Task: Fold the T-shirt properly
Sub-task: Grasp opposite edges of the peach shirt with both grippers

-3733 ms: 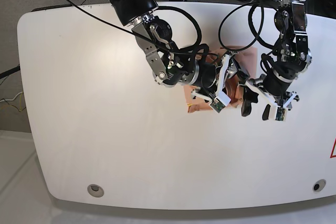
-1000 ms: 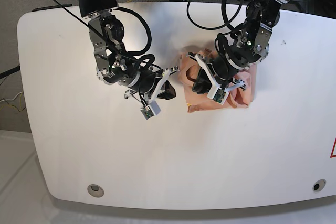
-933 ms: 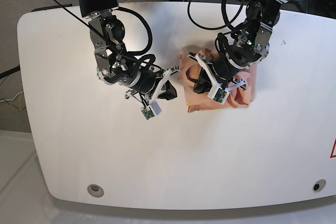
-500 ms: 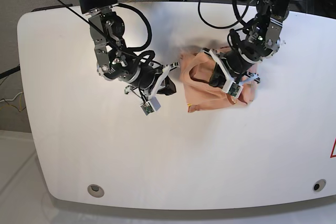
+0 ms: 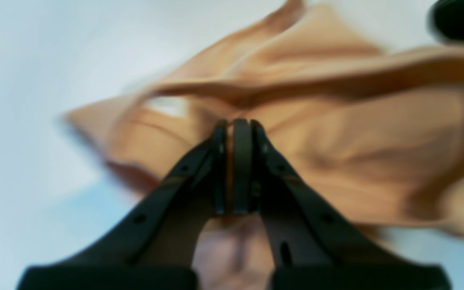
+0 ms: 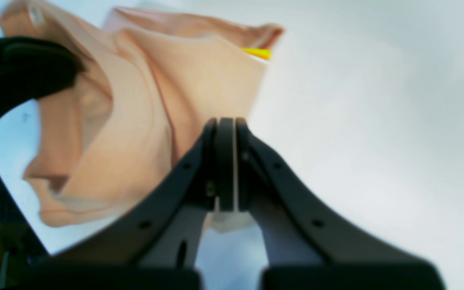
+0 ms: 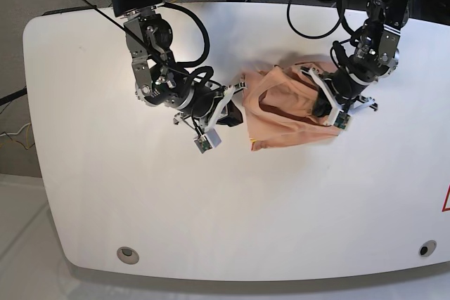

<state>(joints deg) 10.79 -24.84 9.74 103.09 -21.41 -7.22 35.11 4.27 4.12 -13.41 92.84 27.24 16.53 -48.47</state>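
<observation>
The peach T-shirt (image 7: 281, 114) lies bunched at the table's middle, stretched between my two grippers. My left gripper (image 7: 325, 108) is shut on its right part; in the left wrist view the closed fingertips (image 5: 236, 125) pinch the fabric (image 5: 357, 141), with a white tag (image 5: 167, 105) beside them. My right gripper (image 7: 234, 98) is shut at the shirt's left edge; in the right wrist view (image 6: 224, 123) fabric (image 6: 135, 121) spreads left of the closed fingers. A yellow mark (image 6: 256, 52) shows at the shirt's front left corner, also in the base view (image 7: 251, 143).
The white table (image 7: 105, 194) has rounded edges, with a hole near each front corner (image 7: 127, 253) (image 7: 427, 249). Black cables (image 7: 309, 26) hang over the back edge. A red mark (image 7: 446, 201) sits at the right edge.
My left gripper has moved right and back with the fabric, drawing the shirt out wider. My right gripper has shifted slightly right toward the shirt's left edge.
</observation>
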